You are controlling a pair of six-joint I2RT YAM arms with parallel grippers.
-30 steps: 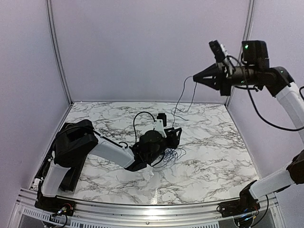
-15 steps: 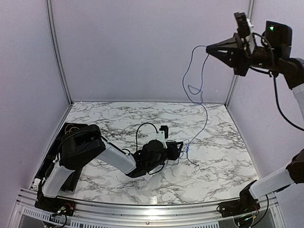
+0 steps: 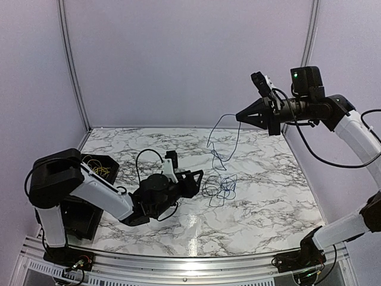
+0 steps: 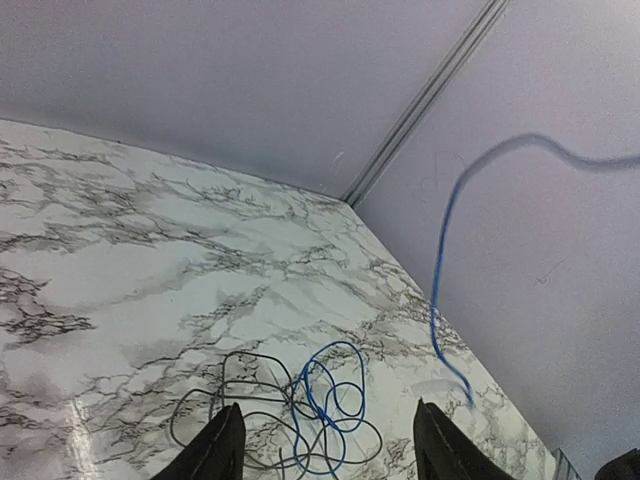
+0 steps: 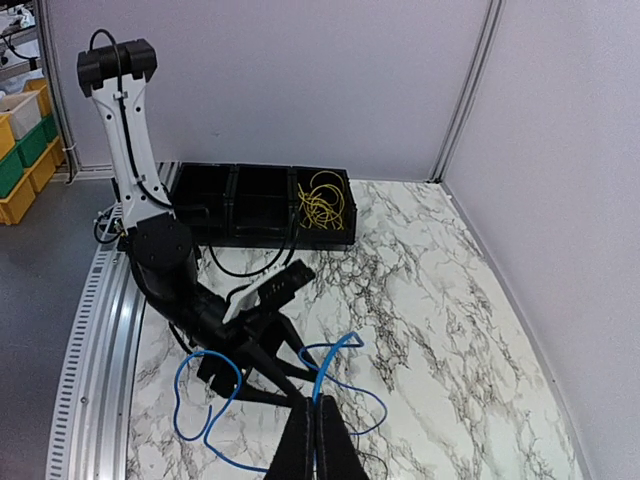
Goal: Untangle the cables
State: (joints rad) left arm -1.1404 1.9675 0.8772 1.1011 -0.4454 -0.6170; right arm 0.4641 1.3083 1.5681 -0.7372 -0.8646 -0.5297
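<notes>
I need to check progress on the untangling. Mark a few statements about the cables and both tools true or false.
1. The right tool is shut on the blue cable, high above the table. True.
2. The left tool grips the black cable. False: it is open and empty, just short of the loops.
3. The yellow cable lies in the tangle on the table. False: it sits in an end compartment of the black tray.
4. Blue and black loops overlap on the table. True.
</notes>
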